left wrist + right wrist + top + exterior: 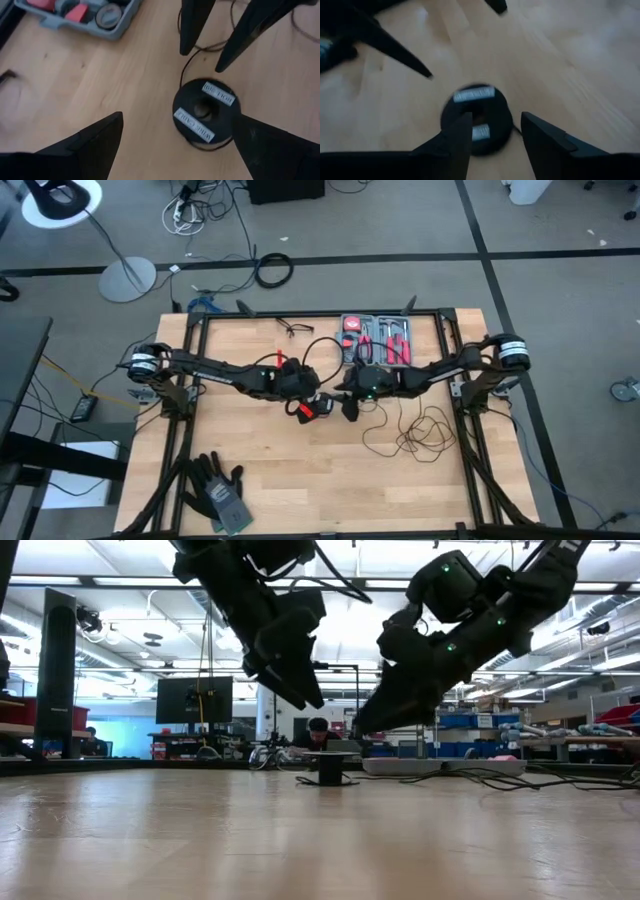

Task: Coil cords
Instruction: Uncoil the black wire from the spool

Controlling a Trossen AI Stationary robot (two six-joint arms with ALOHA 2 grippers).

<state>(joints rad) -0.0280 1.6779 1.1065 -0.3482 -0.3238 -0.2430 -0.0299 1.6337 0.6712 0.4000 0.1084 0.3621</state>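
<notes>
Black spool (pixel 205 116) on bare wood: right gripper (pixel 492 132) above it, fingers parted, empty; left gripper (pixel 175 145) beside, spread wide. Best steadied before winding cord (pixel 420 430).

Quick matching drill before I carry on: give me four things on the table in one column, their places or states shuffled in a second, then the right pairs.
1. spool
2. tool case
3. gloves
4. loose cable

A. lying near the front left corner of the table
B. standing on the wood between both open grippers
C. sprawled in loops right of centre
D. open at the table's far edge

Pairs: 1-B, 2-D, 3-A, 4-C
</notes>
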